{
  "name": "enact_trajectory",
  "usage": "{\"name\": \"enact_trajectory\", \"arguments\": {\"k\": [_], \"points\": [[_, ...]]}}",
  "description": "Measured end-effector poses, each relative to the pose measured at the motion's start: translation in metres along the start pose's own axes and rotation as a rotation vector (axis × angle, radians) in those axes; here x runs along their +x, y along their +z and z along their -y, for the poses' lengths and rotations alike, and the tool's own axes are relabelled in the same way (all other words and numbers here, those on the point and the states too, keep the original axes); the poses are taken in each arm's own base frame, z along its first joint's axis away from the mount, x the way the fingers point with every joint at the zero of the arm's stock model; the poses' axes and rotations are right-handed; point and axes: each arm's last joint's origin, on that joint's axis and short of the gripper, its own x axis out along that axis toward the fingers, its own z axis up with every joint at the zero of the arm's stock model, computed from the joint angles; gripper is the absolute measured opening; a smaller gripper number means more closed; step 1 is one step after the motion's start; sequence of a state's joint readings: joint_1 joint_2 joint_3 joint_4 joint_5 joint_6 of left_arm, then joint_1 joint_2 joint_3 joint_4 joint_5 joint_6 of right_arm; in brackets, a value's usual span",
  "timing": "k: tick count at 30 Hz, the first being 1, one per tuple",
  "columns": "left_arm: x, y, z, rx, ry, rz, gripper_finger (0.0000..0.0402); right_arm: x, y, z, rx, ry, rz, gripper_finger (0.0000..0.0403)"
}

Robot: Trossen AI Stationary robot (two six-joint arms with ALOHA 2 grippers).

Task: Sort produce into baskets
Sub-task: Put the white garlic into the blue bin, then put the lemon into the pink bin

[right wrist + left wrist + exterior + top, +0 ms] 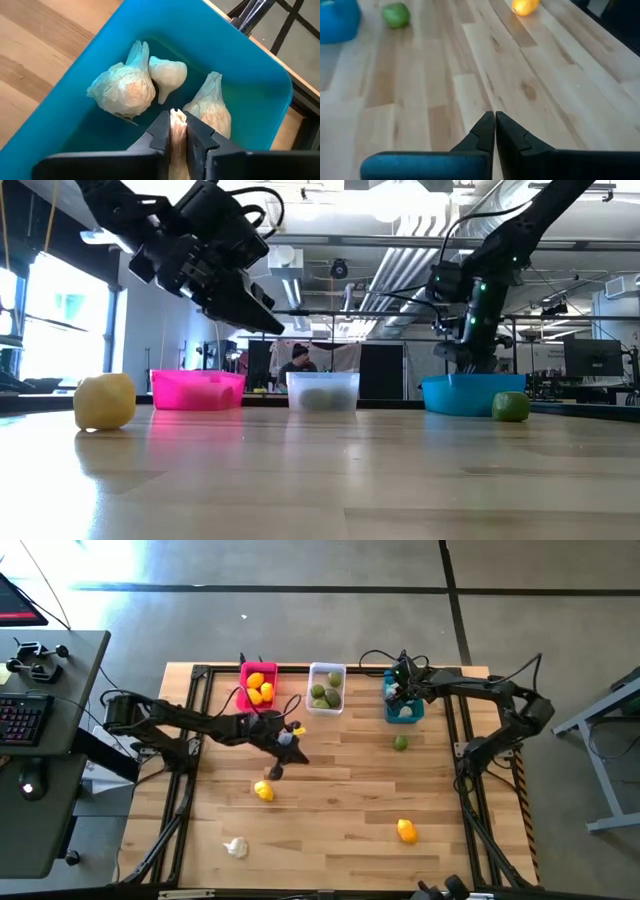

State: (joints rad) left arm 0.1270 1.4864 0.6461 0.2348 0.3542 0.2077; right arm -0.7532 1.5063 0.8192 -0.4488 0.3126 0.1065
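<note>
Three baskets stand in a row at the far edge. The pink basket [258, 687] holds lemons, the white basket [326, 688] limes, and the teal basket [403, 706] several garlic bulbs [125, 87]. My right gripper [177, 125] reaches down into the teal basket, shut on a garlic piece. My left gripper [494, 117] hangs shut and empty above the table's middle [276, 770], just beyond a lemon [263, 791]. Loose on the table lie a lime [400, 743], a second lemon [406, 831] and a garlic [236, 847]. My right gripper pinches a pale, narrow part of a garlic [177, 120] between its two fingers, coming steeply from above into the teal basket. The fingers hide the rest of this piece, so I cannot tell whether it rests on the basket's floor.
Black frame rails [195, 720] run along the table's left and right sides. A desk with a keyboard [25, 720] stands left of the table. A person [298, 360] sits in the room beyond the far edge. Bare wood lies between the loose pieces.
</note>
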Motion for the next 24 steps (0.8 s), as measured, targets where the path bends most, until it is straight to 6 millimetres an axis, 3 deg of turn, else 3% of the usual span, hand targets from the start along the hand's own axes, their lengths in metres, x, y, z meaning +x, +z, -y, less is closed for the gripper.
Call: {"name": "enact_trajectory", "arguments": {"k": [13,18,24], "points": [[0.0,0.017,0.019,0.024,-0.013,-0.263,0.0081,-0.007,0.0,-0.005,-0.016,0.013,0.024,0.0198],[-0.003,0.024,0.03,0.047,-0.019,-0.338,0.0116,-0.031,0.004,-0.015,-0.044,0.057,0.135,0.022],[-0.004,0.018,0.044,0.067,-0.023,-0.446,0.0152,-0.069,0.007,-0.04,-0.106,0.158,0.343,0.0222]]}}
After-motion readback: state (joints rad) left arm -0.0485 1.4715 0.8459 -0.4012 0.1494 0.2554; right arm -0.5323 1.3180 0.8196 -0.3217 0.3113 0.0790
